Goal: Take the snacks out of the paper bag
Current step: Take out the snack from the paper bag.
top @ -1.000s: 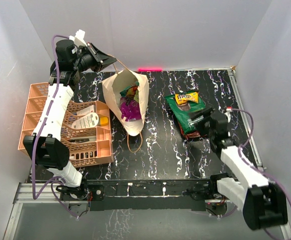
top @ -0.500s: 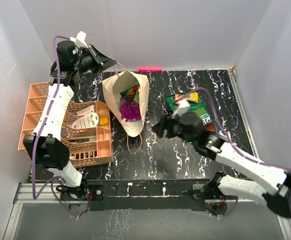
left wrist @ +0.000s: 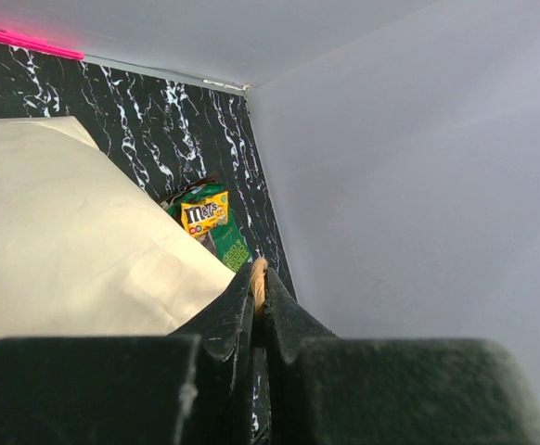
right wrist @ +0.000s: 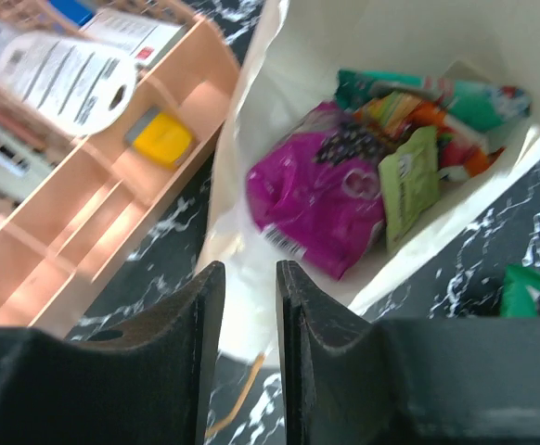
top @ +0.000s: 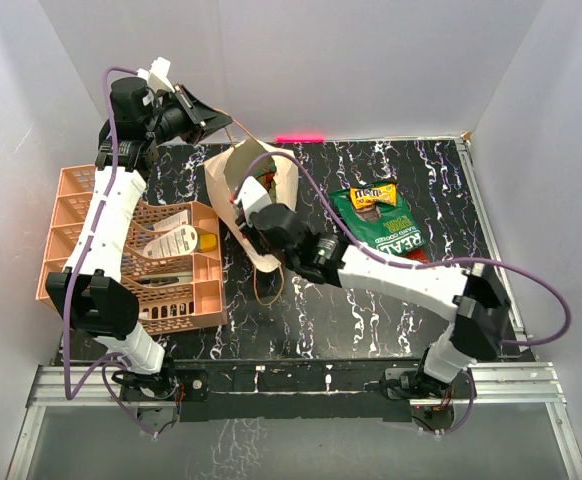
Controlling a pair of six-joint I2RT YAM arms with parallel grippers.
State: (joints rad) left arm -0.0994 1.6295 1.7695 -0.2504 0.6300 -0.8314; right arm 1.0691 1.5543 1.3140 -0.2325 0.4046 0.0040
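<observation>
The paper bag [top: 218, 172] lies at the table's back middle with its mouth held open. My left gripper [top: 216, 122] is shut on one looped handle [left wrist: 258, 278] and lifts it. My right gripper [top: 243, 207] is open with a narrow gap and empty, hovering over the bag's near rim [right wrist: 249, 278]. Inside the bag [right wrist: 251, 120] lie a magenta-purple packet [right wrist: 316, 199], a light green packet [right wrist: 409, 181] and a teal packet [right wrist: 446, 93]. On the table to the right lie a green packet [top: 389, 230] and a yellow packet [top: 372, 194].
An orange mesh basket [top: 71, 220] with white tubes [top: 176, 240] stands left of the bag, close to my right gripper [right wrist: 112, 195]. The bag's second handle [top: 263, 290] lies loose on the table. White walls close the back and sides.
My right arm has swung left from the green packets on the right side across to the bag's mouth. My left arm keeps holding the handle.
</observation>
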